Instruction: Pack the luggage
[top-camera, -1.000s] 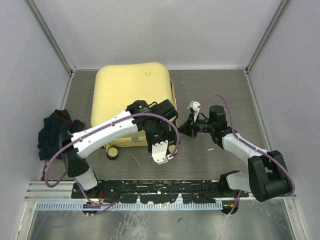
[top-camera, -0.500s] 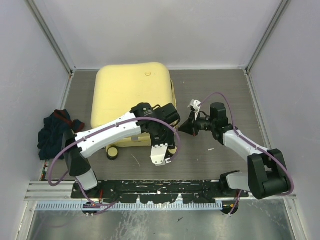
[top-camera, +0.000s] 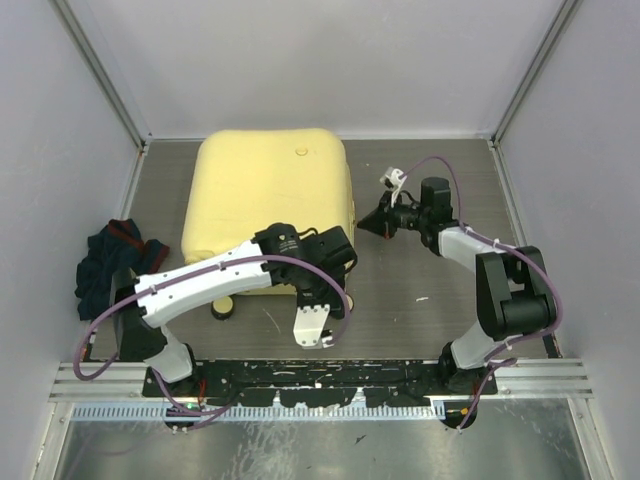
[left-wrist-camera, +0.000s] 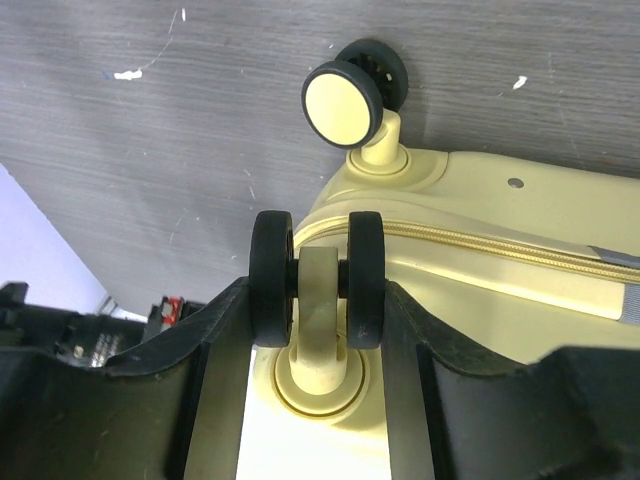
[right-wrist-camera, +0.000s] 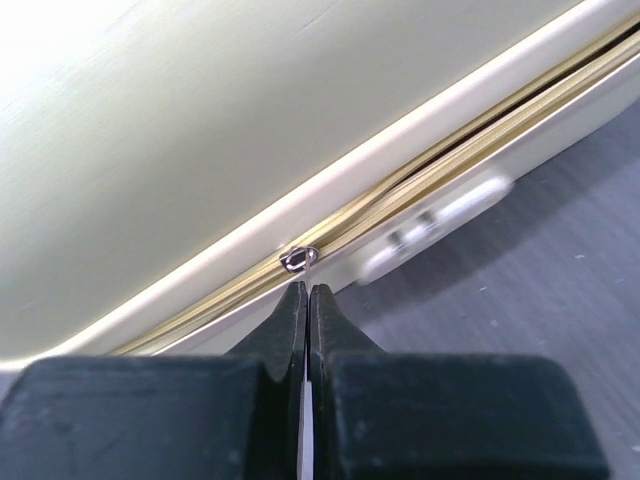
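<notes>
The luggage (top-camera: 262, 200) is a pale yellow hard-shell suitcase lying flat and closed at the back left. My left gripper (top-camera: 318, 275) is at its near right corner. In the left wrist view the left gripper (left-wrist-camera: 318, 300) is shut on a black twin wheel (left-wrist-camera: 270, 280), one finger against each side. My right gripper (top-camera: 370, 222) is at the suitcase's right side. In the right wrist view the right gripper (right-wrist-camera: 306, 292) is shut on the thin metal zipper pull (right-wrist-camera: 299, 260) on the gold zipper seam.
A heap of dark clothes (top-camera: 110, 265) lies left of the suitcase by the left wall. A second wheel (top-camera: 222, 308) sticks out at the near left corner. A small white scrap (top-camera: 422, 298) lies on the table to the right.
My right gripper has moved toward the far end along the suitcase's right side, still pinching the zipper pull. My left wrist has shifted slightly nearer and left at the corner wheel.
</notes>
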